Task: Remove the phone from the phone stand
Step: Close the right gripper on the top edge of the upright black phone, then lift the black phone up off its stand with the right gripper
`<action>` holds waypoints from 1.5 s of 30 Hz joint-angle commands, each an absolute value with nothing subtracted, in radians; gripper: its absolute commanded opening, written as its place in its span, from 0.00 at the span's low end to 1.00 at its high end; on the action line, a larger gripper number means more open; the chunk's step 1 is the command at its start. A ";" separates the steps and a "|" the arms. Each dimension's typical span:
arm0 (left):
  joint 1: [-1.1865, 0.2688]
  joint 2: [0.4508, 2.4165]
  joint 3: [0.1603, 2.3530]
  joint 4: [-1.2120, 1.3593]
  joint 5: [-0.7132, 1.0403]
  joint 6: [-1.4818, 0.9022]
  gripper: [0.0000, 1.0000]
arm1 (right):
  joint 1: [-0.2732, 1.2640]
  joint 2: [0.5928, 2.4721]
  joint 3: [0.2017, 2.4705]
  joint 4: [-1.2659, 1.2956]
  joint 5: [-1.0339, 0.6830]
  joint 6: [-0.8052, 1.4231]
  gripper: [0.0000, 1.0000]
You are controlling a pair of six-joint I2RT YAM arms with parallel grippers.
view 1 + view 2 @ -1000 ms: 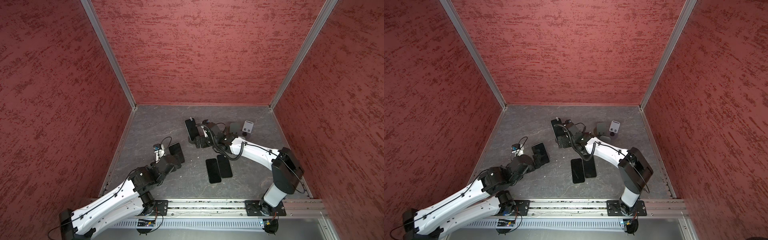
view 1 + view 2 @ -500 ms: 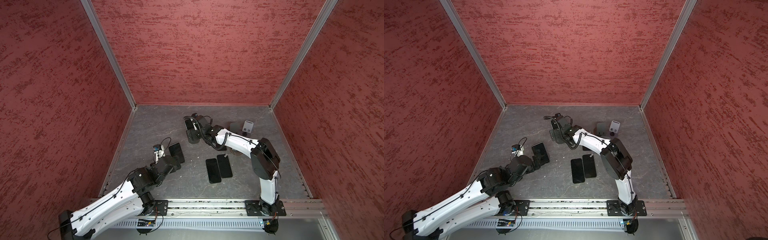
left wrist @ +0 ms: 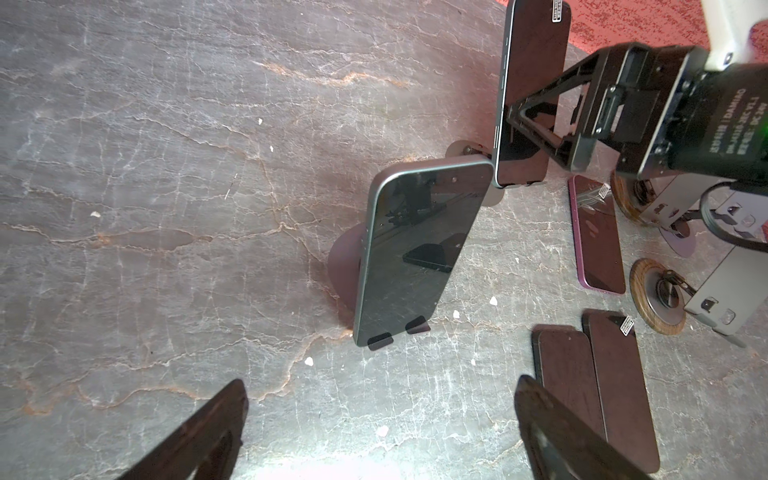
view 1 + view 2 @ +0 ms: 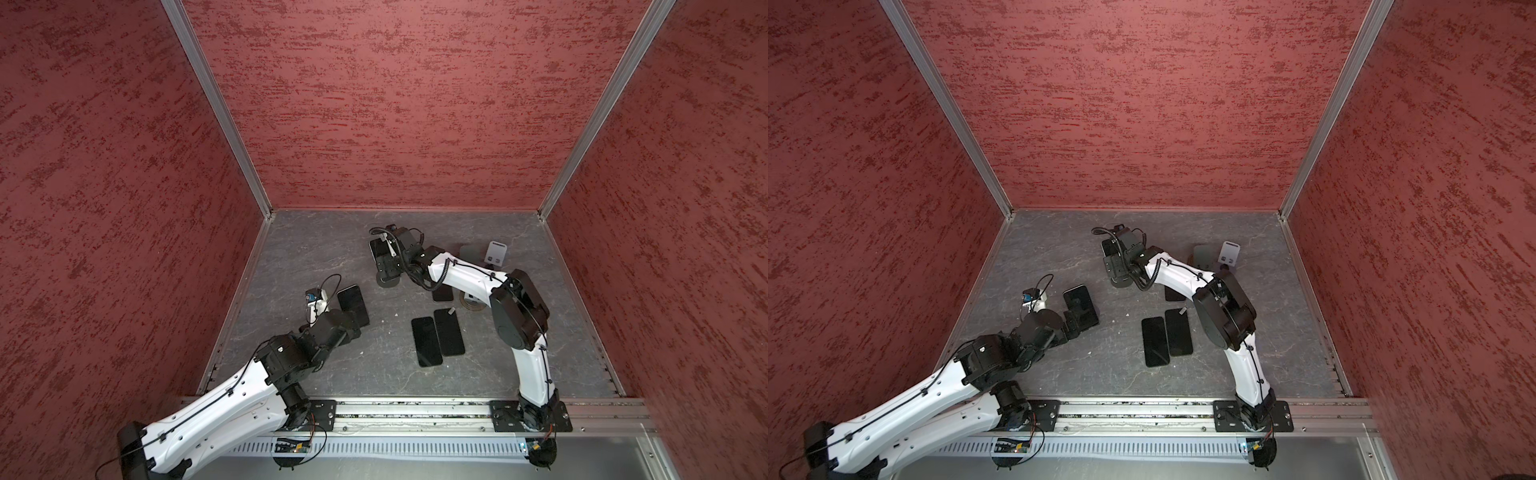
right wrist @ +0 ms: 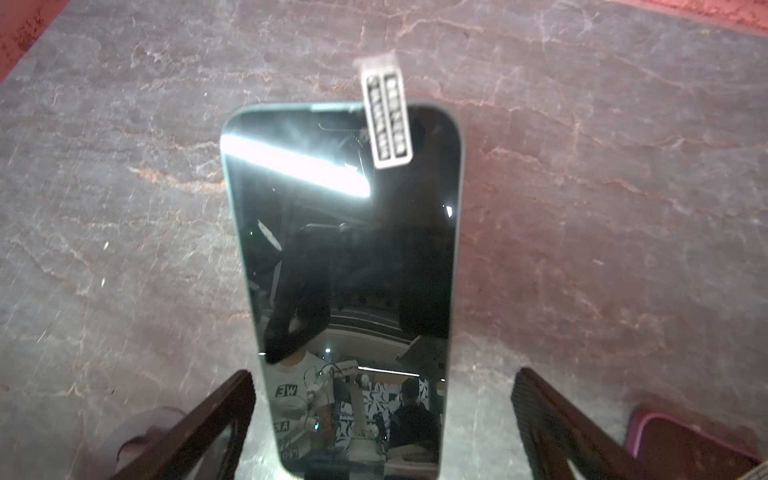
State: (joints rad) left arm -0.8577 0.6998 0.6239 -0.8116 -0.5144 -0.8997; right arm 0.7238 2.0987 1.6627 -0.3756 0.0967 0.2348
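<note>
**Top views:** The front phone (image 4: 353,305) leans on a stand near the left wall, with the left gripper (image 4: 355,326) right at its lower end. The rear phone (image 4: 375,249) is further back, mid-floor, on the rear stand (image 4: 388,282) with a round base. The right gripper (image 4: 384,266) sits over its lower half. Both phones sit on their stands. A pair of flat black phones (image 4: 426,340) lies side by side, touching, between the arms. A purple phone (image 4: 442,294) lies flat, partly under the right arm. An empty stand (image 4: 496,253) at back right holds nothing. Jaw spread can't be read from up here.

**Left wrist:** The left gripper's fingers (image 3: 199,436) are wide apart with nothing between them, short of the front phone. That phone tilts back on the front stand (image 3: 345,262), its bottom edge caught in two small hooks (image 3: 380,340). Behind it, the right gripper's finger frame crosses the face of the rear phone. Two wood-ringed stands (image 3: 658,299) sit beside the purple phone, both holding nothing.

**Right wrist:** The right gripper's fingers (image 5: 199,428) are spread, one on each side of the rear phone's lower part. A gap shows on both sides, so there is no pinch. A white label (image 5: 386,120) sticks off the phone's top edge. A corner of the purple phone shows at the frame edge.
</note>
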 commanded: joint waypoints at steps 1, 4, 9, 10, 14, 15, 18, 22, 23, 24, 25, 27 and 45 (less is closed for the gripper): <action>-0.845 0.700 0.618 -0.814 -0.511 -0.876 1.00 | 0.722 2.130 1.714 -0.394 0.073 0.221 0.99; -0.833 0.704 0.617 -0.810 -0.506 -0.868 1.00 | 0.723 2.144 1.728 -0.391 0.065 0.220 0.99; -0.813 0.713 0.618 -0.799 -0.489 -0.846 1.00 | 0.723 2.161 1.747 -0.384 0.063 0.225 0.99; -0.810 0.714 0.619 -0.796 -0.487 -0.842 1.00 | 0.723 2.162 1.749 -0.381 0.064 0.227 0.99; -0.798 0.716 0.619 -0.793 -0.478 -0.830 1.00 | 0.722 2.176 1.765 -0.379 0.068 0.233 0.98; -0.795 0.715 0.618 -0.793 -0.476 -0.829 0.99 | 0.723 2.179 1.768 -0.380 0.070 0.233 0.97; -0.787 0.715 0.615 -0.793 -0.470 -0.825 1.00 | 0.722 2.186 1.775 -0.380 0.069 0.235 0.95; -0.777 0.710 0.617 -0.791 -0.457 -0.818 1.00 | 0.722 2.195 1.781 -0.379 0.069 0.243 0.91; -0.778 0.709 0.615 -0.791 -0.456 -0.818 1.00 | 0.723 2.199 1.783 -0.377 0.066 0.245 0.91; -0.777 0.707 0.615 -0.791 -0.456 -0.818 1.00 | 0.723 2.202 1.783 -0.377 0.068 0.249 0.90; -0.775 0.706 0.615 -0.791 -0.456 -0.818 1.00 | 0.722 2.207 1.786 -0.380 0.069 0.249 0.89; -0.772 0.704 0.613 -0.788 -0.454 -0.815 1.00 | 0.722 2.216 1.790 -0.386 0.078 0.250 0.87; -0.749 0.706 0.596 -0.764 -0.426 -0.805 1.00 | 0.723 2.187 1.792 -0.403 0.077 0.258 0.52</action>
State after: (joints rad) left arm -0.7563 0.7139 0.6037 -0.7834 -0.4309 -0.8181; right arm 0.7231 2.2150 1.7645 -0.3931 0.0830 0.2462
